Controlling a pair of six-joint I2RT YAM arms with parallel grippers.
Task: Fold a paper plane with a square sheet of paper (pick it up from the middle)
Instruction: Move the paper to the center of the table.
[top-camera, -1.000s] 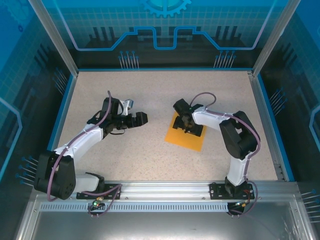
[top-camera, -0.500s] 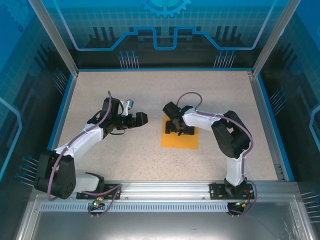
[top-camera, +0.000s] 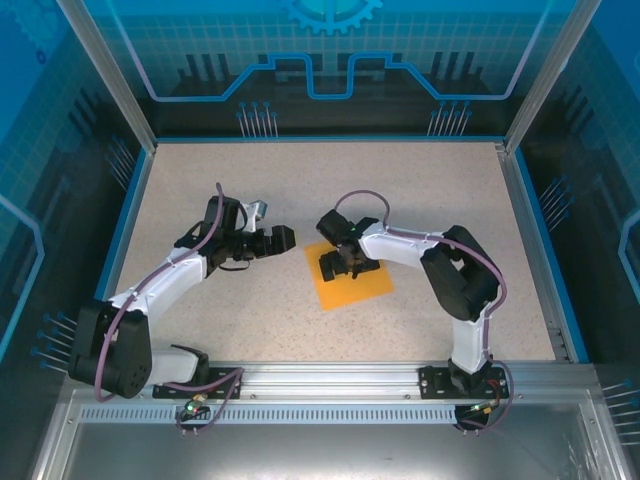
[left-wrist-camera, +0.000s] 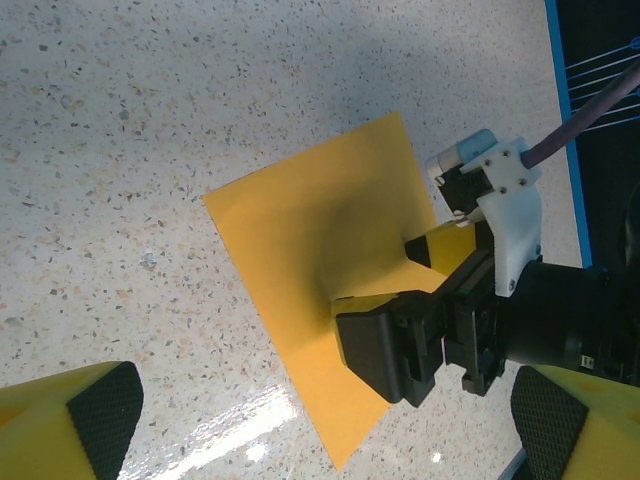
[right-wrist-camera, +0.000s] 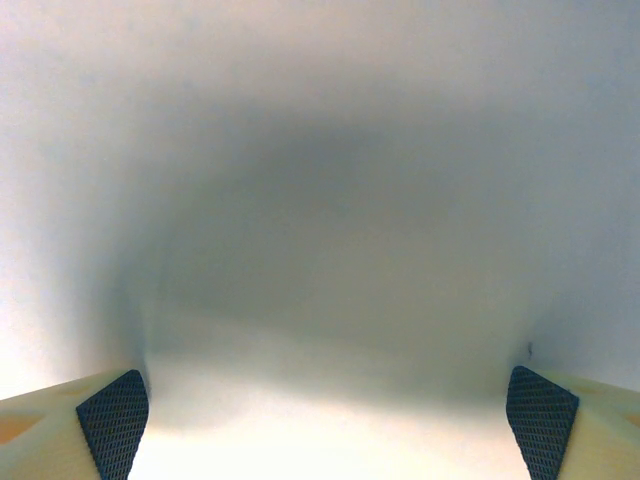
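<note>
Both of my grippers stand spread wide, and neither one pinches anything.

From above, my right gripper (top-camera: 336, 268) points down onto the square sheet of paper (top-camera: 358, 291), which lies flat on the speckled worktop (top-camera: 250, 180). My fingers cover the sheet's half farther from my arm bases, and its other half shows bare orange in front of them, towards the bases. My left gripper (top-camera: 281, 239) hovers just beside the sheet without touching it, its open mouth facing my right gripper.

My left wrist camera gives what the overhead view cannot. Between my own black pads (left-wrist-camera: 102, 412) I see the right gripper (left-wrist-camera: 402, 300) side on, its two fingertips set well apart on the paper, with a soft shadow spreading from them. The sheet's edges are crisp there and I see no crease.

My right wrist camera is too close to be of use. Its two pads (right-wrist-camera: 112, 410) sit at the lower corners, and between them is a pale, washed-out blur in which I cannot tell paper from worktop.

The sheet is square, so neither side is the longer. It sits turned on the worktop, with one corner pointing towards my left gripper and another towards my arm bases.
</note>
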